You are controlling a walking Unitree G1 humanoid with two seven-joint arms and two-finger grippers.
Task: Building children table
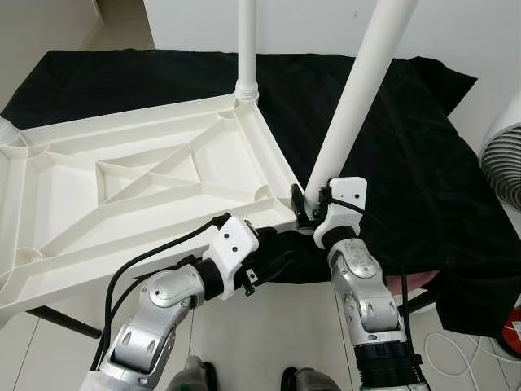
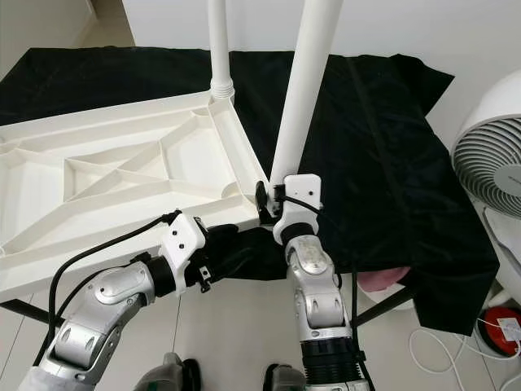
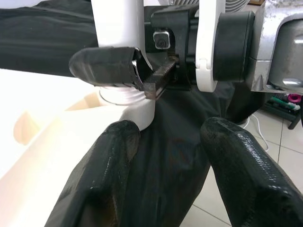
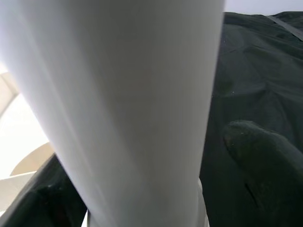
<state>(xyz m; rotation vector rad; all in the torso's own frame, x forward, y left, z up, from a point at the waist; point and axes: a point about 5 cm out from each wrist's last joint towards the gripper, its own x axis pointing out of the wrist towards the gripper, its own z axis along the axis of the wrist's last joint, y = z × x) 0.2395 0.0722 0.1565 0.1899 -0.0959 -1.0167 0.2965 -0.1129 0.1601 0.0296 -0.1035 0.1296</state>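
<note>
Left eye view | black cloth (image 1: 407, 147) under tabletop (image 1: 122, 187) | right pincer (image 1: 308, 205) open around leg (image 1: 358, 90) | left pincer (image 3: 165, 156) released

The upturned tabletop (image 1: 146, 175) is showing smooth white moulded plastic, faintly glossy along its ribs. The tilted leg (image 1: 358, 90) is looking like satin-smooth white plastic tubing. A matt black cloth (image 1: 407, 155) is covering the surface in soft creases. The right claw (image 1: 308, 210) is standing open with dull rubbery black fingers (image 3: 106, 66); the arms are gleaming as brushed silver metal.
</note>
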